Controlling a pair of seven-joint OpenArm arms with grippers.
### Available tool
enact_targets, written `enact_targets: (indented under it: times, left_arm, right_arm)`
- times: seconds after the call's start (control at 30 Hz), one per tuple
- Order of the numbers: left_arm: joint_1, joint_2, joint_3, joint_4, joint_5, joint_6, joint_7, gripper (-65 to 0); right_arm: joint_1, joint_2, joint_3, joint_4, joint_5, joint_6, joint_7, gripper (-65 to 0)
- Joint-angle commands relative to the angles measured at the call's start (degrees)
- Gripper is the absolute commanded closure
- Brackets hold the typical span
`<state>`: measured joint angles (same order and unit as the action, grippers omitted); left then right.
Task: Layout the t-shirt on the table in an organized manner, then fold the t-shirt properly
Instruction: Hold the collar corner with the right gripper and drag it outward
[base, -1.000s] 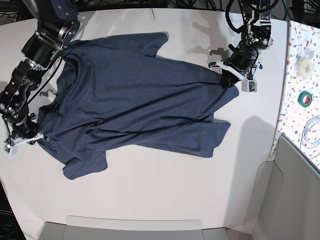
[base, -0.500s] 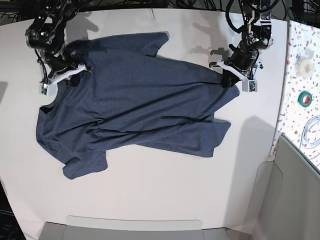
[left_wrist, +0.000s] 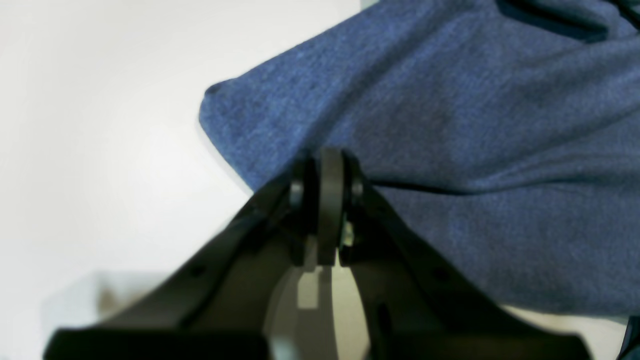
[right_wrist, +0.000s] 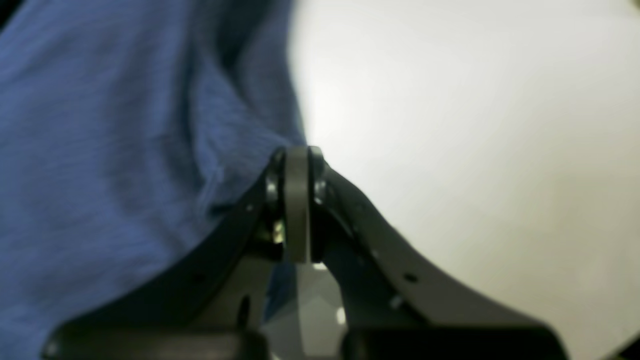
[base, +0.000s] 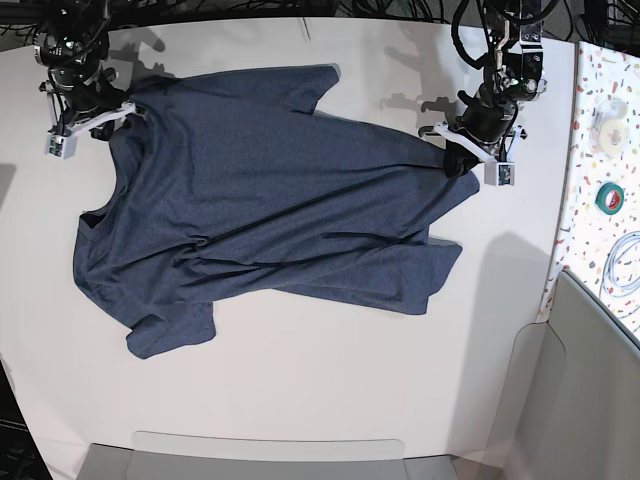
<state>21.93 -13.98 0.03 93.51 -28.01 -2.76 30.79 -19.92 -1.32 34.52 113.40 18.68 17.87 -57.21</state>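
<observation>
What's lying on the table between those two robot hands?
Only the t-shirt: in the base view its dark blue cloth stretches across the white table from the right gripper to the left gripper. Nothing else lies there.

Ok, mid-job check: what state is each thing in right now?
t-shirt: spread on the table, plain side up, wrinkled, lower sleeve folded under.
left gripper: shut on the t-shirt's hem corner.
right gripper: shut at the shirt's shoulder edge; grip unclear.

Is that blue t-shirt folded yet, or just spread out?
Spread out, not folded: the t-shirt lies open on the table, both sleeves showing, still wrinkled.
</observation>
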Motion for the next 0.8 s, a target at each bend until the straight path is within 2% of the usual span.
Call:
enact_targets:
  times: [0.0, 0.13, 0.27, 0.33, 0.4, 0.5, 0.57, 0.77]
  left_arm:
    - [1.67, -0.31, 0.27, -1.95, 3.44, 3.34, 9.26, -4.0]
    - [1.76, -0.31, 0.27, -1.95, 3.44, 3.34, 9.26, -4.0]
    - [1.76, -0.22, 0.27, -1.95, 3.44, 3.34, 9.26, -4.0]
    - [1.76, -0.04, 0.27, -1.95, 3.44, 3.34, 9.26, -4.0]
    - [1.76, 0.40, 0.27, -1.95, 3.53, 3.34, 9.26, -4.0]
    - [1.76, 0.48, 0.27, -1.95, 3.53, 3.34, 9.26, -4.0]
    - [1.76, 0.48, 0.27, -1.95, 3.53, 3.34, 9.26, -4.0]
    - [1.76, 0.48, 0.27, -1.95, 3.53, 3.34, 9.26, -4.0]
  right_arm:
    - [0.54, 0.22, 1.92, 1.10, -1.23, 0.20, 0.90, 0.0]
    - [2.12, 0.58, 8.95, 1.19, -6.06, 0.64, 0.90, 0.0]
    - [2.38, 0.93, 12.29, 1.80, -5.27, 0.81, 0.90, 0.0]
    - [1.51, 0.93, 12.38, 2.42, -0.70, 1.16, 0.73, 0.0]
    - [-0.43, 1.01, 11.94, 2.60, 7.39, 4.77, 0.55, 0.0]
    - [-2.01, 1.10, 7.89, 2.60, 16.36, 8.37, 0.46, 0.0]
    - [-2.28, 1.10, 4.20, 2.68, 18.99, 8.46, 0.46, 0.0]
    - [-1.84, 0.75, -4.68, 2.68, 19.70, 8.73, 0.81, 0.0]
